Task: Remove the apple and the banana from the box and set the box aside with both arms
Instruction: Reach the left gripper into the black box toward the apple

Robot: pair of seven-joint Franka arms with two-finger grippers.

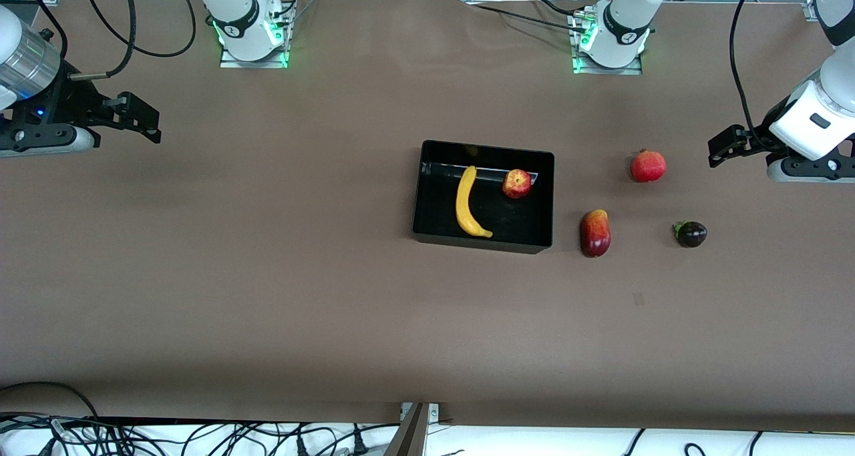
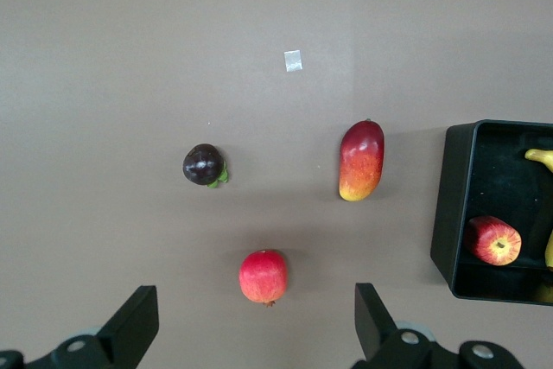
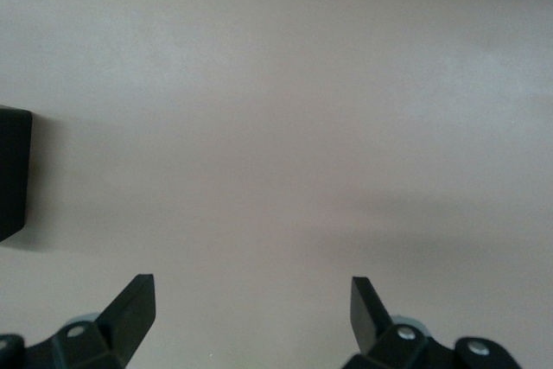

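I am seeing both claws hanging released over the worktop's ends, left claw [image 1: 718, 150] and right claw [image 1: 150, 123], with the box [image 1: 427, 195] between them holding banana [image 1: 466, 205] and apple [image 1: 517, 183].

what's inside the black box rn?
The box holds the banana and, beside it toward the left arm's end, the apple. Nothing else shows; the floor under both fruits is covered.

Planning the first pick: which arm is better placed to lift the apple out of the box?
Left, probably. The apple lies at the box's end toward the open left gripper; the open right gripper is over bare table.
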